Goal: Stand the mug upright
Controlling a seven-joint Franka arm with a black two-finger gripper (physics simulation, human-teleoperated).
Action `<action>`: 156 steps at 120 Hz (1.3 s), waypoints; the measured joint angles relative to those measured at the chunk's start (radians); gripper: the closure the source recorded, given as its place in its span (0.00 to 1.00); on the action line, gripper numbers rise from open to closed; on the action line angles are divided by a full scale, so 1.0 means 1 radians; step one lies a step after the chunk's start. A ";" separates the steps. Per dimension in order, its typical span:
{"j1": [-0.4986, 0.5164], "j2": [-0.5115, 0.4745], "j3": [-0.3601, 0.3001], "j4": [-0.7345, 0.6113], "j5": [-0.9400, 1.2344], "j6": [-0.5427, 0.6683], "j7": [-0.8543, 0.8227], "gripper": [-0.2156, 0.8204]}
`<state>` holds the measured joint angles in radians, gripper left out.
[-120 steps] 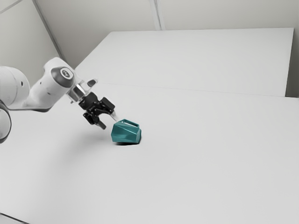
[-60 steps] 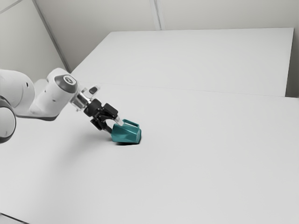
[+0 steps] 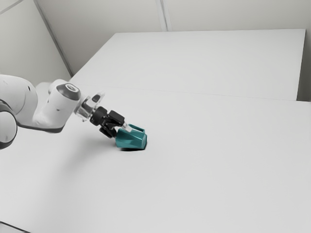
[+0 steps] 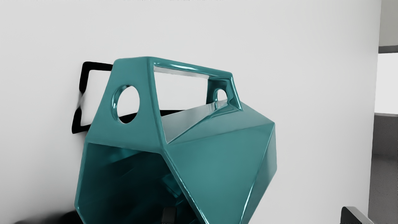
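White surface (image 3: 209,165). Teal faceted mug (image 3: 131,140): on its side, exterior view, four o'clock from jaws, mouth toward nine; presumably light, stiff, slick; best gripped across rim wall. Jaws: wide open, holding nothing.

I have my arm (image 3: 50,110) reaching in from the exterior view's left, bent near the wrist (image 3: 83,108), with the black gripper (image 3: 122,132) slanting downward and toward the exterior view's right. On the wrist view I see my fingers (image 4: 169,215) parted, a wide gap between their two tips.
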<state>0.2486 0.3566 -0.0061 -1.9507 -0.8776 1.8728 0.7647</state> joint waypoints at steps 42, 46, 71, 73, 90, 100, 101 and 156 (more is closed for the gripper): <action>-0.001 0.000 0.000 -0.002 -0.032 0.002 0.077 0.82; -0.002 0.000 0.000 -0.002 -0.033 0.002 0.083 0.84; -0.008 -0.010 0.000 0.008 -0.034 0.004 0.112 0.92; -0.008 -0.010 0.000 0.009 -0.034 0.004 0.113 0.92; -0.012 -0.011 -0.001 0.011 -0.034 0.004 0.127 0.94; -0.014 -0.011 -0.001 0.011 -0.034 0.005 0.134 0.95; -0.014 -0.011 -0.001 0.011 -0.034 0.005 0.134 0.95; -0.060 -0.099 -0.001 0.023 0.036 0.008 0.141 0.96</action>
<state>0.1885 0.2578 -0.0076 -1.9281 -0.8419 1.8809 0.9053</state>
